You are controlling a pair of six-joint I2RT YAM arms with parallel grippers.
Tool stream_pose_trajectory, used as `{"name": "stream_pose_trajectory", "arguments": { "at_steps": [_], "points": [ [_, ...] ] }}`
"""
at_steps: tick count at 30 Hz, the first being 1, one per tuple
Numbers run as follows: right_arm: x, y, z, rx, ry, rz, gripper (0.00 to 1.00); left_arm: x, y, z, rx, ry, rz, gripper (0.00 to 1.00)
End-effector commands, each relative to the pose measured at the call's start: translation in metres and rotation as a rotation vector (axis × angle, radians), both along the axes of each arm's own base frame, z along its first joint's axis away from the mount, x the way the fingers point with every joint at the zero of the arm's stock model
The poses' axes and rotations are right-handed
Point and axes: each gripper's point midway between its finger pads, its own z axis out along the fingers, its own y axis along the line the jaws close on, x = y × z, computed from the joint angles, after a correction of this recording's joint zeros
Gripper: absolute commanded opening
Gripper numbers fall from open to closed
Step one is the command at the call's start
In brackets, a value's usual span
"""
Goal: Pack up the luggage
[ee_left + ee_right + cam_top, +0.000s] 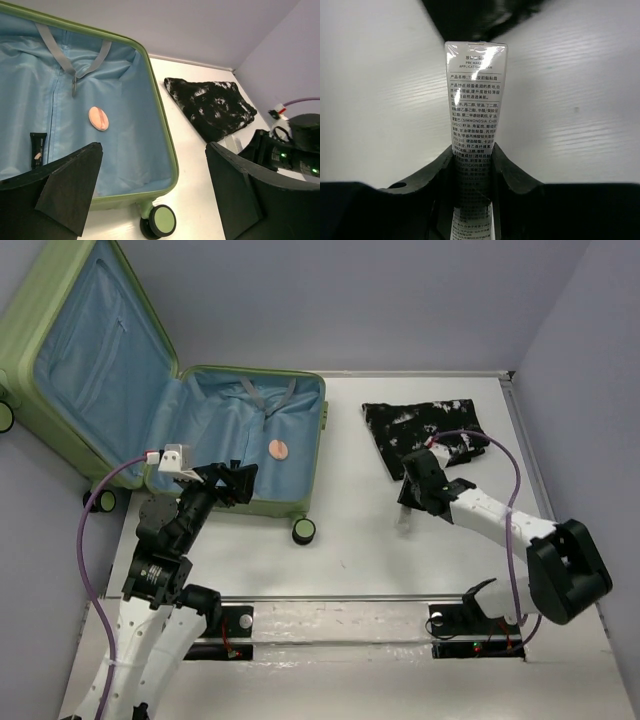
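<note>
The light-green luggage (316,455) lies open at the left, lid leaning against the wall, blue lining showing; its rim also shows in the left wrist view (167,145). My left gripper (235,483) hangs open and empty over the case's near right corner (154,150). My right gripper (408,502) is shut on a white printed cream tube (475,90), held above the white table just in front of the cloth bundle. The tube (405,523) sticks out past the fingers.
A black-and-white patterned cloth bundle (420,425) lies on the table at the back right, also in the left wrist view (215,105). A pink oval pad (98,118) and a small black item (37,145) lie in the case. A wheel (303,531) juts out.
</note>
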Motion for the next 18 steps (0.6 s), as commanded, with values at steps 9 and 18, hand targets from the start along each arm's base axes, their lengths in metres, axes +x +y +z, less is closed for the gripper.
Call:
{"name": "stream_pose_trajectory", "arguments": {
  "at_steps": [9, 18],
  "points": [
    [0.053, 0.287, 0.231, 0.352, -0.428, 0.654, 0.56, 0.002, 0.004, 0.028, -0.064, -0.057, 0.026, 0.76],
    [0.08, 0.269, 0.191, 0.228, -0.361, 0.606, 0.82, 0.006, 0.0, 0.02, -0.043, -0.025, 0.01, 0.57]
  ]
}}
